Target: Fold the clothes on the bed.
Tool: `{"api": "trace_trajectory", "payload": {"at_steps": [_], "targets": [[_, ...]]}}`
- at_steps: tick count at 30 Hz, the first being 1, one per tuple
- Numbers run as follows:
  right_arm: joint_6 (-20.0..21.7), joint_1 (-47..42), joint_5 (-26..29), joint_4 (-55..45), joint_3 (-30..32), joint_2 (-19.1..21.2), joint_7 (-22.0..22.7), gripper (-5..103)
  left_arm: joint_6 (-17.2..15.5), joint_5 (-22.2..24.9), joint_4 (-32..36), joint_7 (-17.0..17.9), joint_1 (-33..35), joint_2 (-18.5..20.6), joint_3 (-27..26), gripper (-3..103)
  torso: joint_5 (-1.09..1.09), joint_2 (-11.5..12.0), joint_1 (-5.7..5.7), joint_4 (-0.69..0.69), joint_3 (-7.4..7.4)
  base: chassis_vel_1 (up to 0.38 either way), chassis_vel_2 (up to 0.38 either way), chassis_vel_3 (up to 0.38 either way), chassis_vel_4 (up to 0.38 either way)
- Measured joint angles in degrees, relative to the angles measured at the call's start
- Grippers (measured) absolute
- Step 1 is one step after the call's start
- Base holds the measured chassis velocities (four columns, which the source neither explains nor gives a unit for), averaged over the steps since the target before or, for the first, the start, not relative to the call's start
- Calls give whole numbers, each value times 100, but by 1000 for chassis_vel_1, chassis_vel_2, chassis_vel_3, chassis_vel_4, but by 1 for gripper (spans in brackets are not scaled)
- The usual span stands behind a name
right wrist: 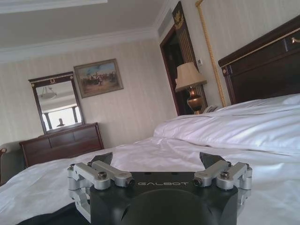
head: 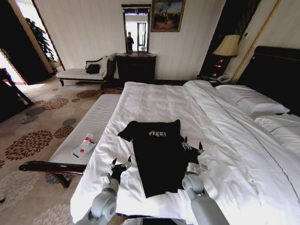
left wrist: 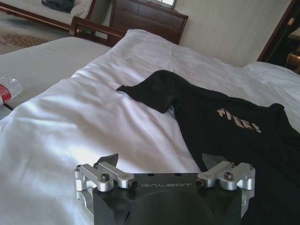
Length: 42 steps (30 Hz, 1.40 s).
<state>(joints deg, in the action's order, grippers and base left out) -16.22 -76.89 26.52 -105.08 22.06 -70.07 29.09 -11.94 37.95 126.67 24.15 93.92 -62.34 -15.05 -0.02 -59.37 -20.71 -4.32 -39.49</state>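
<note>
The black T-shirt (head: 157, 157) with white "FREE" lettering lies flat near the foot of the white bed (head: 225, 126), its collar toward the far side. One short sleeve sticks out on the left; the right side looks narrower. My left gripper (head: 121, 162) hovers open over the white sheet just left of the shirt's body. In the left wrist view that gripper (left wrist: 161, 164) is open, with the shirt (left wrist: 220, 122) ahead of it. My right gripper (head: 192, 145) is open at the shirt's right edge. In its own wrist view the right gripper (right wrist: 157, 161) holds nothing.
A long white-cushioned bench (head: 93, 117) runs along the bed's left side with a red-and-white tube (head: 86, 143) on it. Pillows (head: 248, 101) and the dark headboard (head: 276, 70) are at the right. A dresser (head: 136, 65) and a lamp (head: 228, 46) stand by the far wall.
</note>
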Motion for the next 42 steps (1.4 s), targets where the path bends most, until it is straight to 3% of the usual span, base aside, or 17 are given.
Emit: {"api": "trace_trajectory", "payload": {"at_steps": [1,2,4,7,8,10,12,16,19,22,25,30,36,42], "targets": [[207,-93,144,-231,-126,412,135,100,-55,-90,174,-62,188,78,-101,100,1,0,0,1,0,0,0,0,0],[207,-93,144,-231,-126,412,135,100,-55,-90,174,-62,188,78,-101,100,1,0,0,1,0,0,0,0,0],[602,-214,386,-621,-312,1051,364,100,-80,-332,337,-171,306,86,-157,100,-1,0,0,-2,0,0,0,0,0],[1602,-283,1816,-1516,-447,1799,1059,100,-105,-497,534,-248,275,-55,-141,100,0,0,0,-3,0,0,0,0,0],[1602,-283,1816,-1516,-447,1799,1059,100,-105,-497,534,-248,275,-55,-141,100,0,0,0,-3,0,0,0,0,0],[2055,-247,3055,-2012,-283,2132,1442,100,-139,-482,634,-227,259,-117,-121,100,-1,0,0,-1,-1,0,0,0,0],[2367,-265,3763,-2289,-123,2316,1727,100,-190,-390,725,-173,275,-116,-169,100,-3,0,-1,0,-1,0,0,0,0],[2523,-395,4354,-2520,-55,2301,1989,100,-375,-157,839,-81,305,-31,-308,100,-1,0,0,-3,0,0,0,0,0],[2533,-466,4448,-2545,-164,2144,2135,100,-510,-118,845,-49,480,61,-279,100,0,0,0,-4,-1,0,0,0,0],[2525,-512,4297,-2494,-280,1962,2216,100,-534,-438,783,-47,849,174,-83,100,-1,0,-1,-1,-1,0,0,0,0],[2470,-526,4015,-2380,-327,1761,2228,100,-279,-930,755,-108,1415,238,503,100,-1,0,0,1,0,0,0,0,0],[2421,-485,3830,-2242,-330,1612,2212,100,233,-1161,603,-510,1476,59,1107,100,-1,0,0,-1,0,0,0,0,0],[2407,-468,3649,-2146,-346,1556,2177,100,355,-1161,318,-574,1272,1,1295,100,6,0,-1,-5,-1,0,0,0,0],[2397,-395,3615,-2050,-311,1556,2161,100,300,-658,3,-622,946,-26,1276,100,15,0,-1,-3,-1,0,0,0,0]]}}
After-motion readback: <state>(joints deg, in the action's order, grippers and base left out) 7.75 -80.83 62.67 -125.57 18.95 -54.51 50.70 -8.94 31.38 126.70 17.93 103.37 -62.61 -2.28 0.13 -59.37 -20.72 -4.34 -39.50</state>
